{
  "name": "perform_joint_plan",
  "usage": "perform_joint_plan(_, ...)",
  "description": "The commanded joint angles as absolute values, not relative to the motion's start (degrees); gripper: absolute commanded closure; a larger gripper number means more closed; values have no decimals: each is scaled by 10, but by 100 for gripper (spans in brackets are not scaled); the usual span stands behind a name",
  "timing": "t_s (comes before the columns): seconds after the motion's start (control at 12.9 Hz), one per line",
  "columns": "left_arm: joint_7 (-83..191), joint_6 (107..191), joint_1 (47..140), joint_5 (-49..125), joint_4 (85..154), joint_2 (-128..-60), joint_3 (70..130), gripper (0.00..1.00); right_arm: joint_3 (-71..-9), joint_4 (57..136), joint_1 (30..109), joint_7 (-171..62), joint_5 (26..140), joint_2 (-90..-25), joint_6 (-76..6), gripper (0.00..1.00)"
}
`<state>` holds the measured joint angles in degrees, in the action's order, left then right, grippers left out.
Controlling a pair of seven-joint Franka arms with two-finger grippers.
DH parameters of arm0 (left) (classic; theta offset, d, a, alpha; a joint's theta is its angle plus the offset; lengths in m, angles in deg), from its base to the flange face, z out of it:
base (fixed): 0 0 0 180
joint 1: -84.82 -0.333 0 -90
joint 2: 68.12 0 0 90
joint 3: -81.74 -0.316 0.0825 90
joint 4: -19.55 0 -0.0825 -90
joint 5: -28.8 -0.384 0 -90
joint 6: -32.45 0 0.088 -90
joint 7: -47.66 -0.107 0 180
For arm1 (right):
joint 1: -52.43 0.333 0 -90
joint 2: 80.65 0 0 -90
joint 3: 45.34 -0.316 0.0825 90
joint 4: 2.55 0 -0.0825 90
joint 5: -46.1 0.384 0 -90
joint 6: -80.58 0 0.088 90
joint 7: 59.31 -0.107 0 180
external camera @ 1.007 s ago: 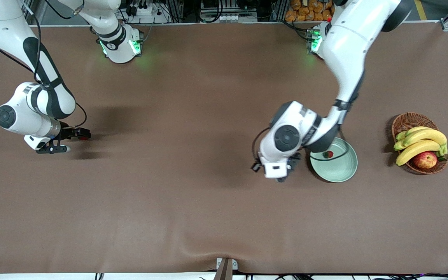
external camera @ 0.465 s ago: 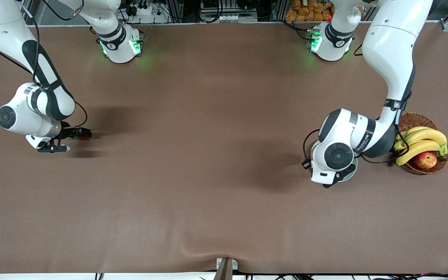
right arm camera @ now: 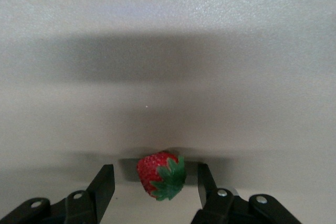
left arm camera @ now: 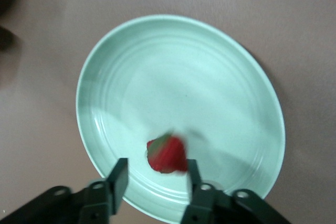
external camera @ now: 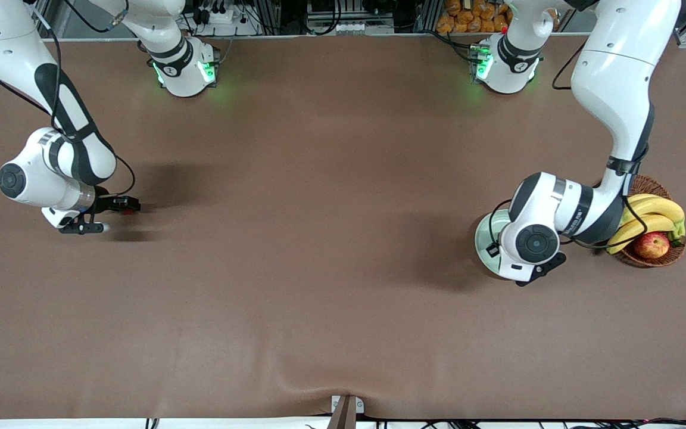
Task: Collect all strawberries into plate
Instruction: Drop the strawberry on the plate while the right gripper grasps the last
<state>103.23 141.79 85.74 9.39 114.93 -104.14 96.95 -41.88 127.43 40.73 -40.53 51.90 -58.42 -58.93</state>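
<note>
Covering the table (external camera: 319,268): matte brown cloth, wrinkling at the edge nearest the camera. Hovering low at the right arm's end: right gripper (external camera: 109,215), fingers standing parted around a seeded strawberry (right arm camera: 160,176), touching neither side. Hanging over the glossy, ringed mint plate (left arm camera: 157,66): left gripper (left arm camera: 156,165), jaws released, blurred strawberry (left arm camera: 167,155) between them. Sitting beside the plate: wicker basket (external camera: 626,185), holding bananas (external camera: 646,208) and an apple (external camera: 651,244).

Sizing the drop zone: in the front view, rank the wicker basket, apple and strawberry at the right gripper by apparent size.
1. Wicker basket
2. Apple
3. Strawberry, a red speck at the right gripper
</note>
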Motion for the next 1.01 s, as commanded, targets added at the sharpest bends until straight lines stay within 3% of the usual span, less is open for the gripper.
perform_joint_plan(0.0, 1029, 1420, 858, 88, 1169, -995, 983, 0, -428, 1275, 400, -401, 537, -584, -594, 62)
perform_joint_plan(0.15, 1036, 1418, 855, 91, 1161, -983, 1011, 0, -428, 1274, 401, -401, 537, -584, -594, 85)
perform_joint_plan(0.31, 1041, 1418, 858, 135, 1146, -983, 1033, 0, -429, 1268, 404, -401, 537, -587, -588, 95)
perform_joint_plan(0.46, 1064, 1419, 875, 193, 1120, -990, 1033, 0, -431, 1251, 406, -392, 537, -596, -577, 96)
perform_joint_plan(0.7, 1087, 1426, 908, 234, 1096, -1014, 1033, 0, -433, 1168, 425, -378, 537, -595, -480, 97)
perform_joint_plan(0.93, 1112, 1462, 945, 282, 1081, -1037, 1033, 0, -436, 1124, 478, -385, 537, -593, -464, 97)
